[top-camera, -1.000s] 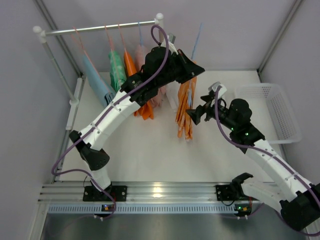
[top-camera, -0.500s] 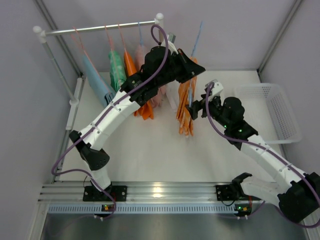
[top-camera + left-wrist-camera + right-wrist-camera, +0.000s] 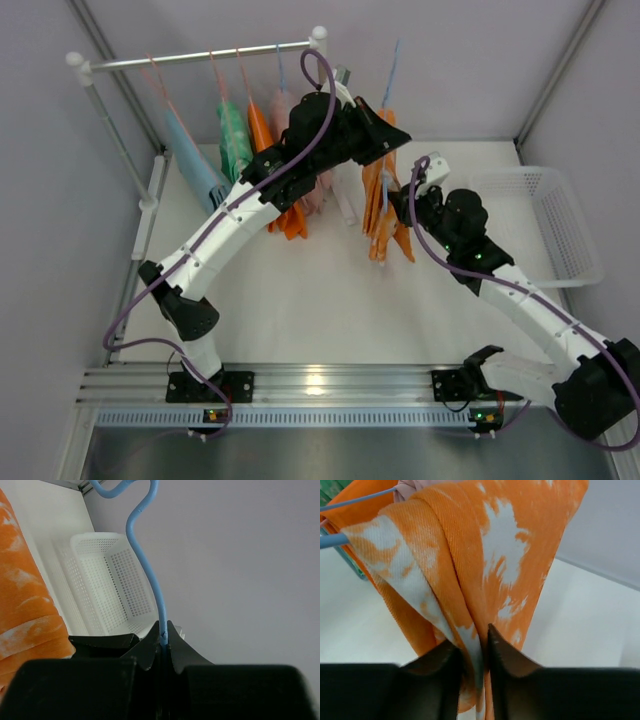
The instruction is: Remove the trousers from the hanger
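The orange trousers with white print hang folded over a blue wire hanger, held off the rail. My left gripper is shut on the hanger's stem; in the left wrist view the blue hanger rises from between the closed fingers of the left gripper, with the trousers at the left edge. My right gripper is shut on a fold of the trousers partway down. In the right wrist view, cloth is pinched between the right gripper fingers. The hanger's bar shows top left.
A rail at the back left carries several other hung garments, among them light blue trousers, a green piece and an orange one. A white mesh basket sits at the right wall, also in the left wrist view.
My right gripper moved a little toward the back at the orange trousers and closed on them. The cloth's lower end has swung a little right. The left arm has held still with the hanger.
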`<act>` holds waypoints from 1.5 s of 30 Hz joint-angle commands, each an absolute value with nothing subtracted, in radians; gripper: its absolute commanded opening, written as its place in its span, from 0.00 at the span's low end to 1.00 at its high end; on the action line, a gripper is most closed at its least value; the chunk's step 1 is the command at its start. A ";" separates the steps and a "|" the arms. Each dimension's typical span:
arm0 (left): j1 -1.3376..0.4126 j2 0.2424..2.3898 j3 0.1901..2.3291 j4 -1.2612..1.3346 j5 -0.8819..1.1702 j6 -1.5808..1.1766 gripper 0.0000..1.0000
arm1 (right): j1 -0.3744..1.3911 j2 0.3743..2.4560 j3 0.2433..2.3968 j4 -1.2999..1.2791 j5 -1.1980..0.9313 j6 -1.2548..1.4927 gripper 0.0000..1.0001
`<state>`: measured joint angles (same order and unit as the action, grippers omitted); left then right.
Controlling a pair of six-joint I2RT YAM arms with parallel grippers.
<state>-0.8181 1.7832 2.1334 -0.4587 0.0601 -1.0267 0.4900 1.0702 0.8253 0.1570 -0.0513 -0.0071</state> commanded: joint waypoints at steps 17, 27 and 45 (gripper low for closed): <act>-0.753 1.632 1.954 -0.279 0.159 -0.982 0.00 | 0.434 1.003 1.083 0.172 -0.107 -0.008 0.00; -0.704 1.604 1.759 -0.242 0.327 -0.844 0.00 | 0.407 0.924 1.203 0.123 -0.086 0.098 0.00; -0.704 1.603 1.611 -0.370 0.247 -0.709 0.00 | 0.405 0.784 1.356 0.063 0.216 0.028 0.00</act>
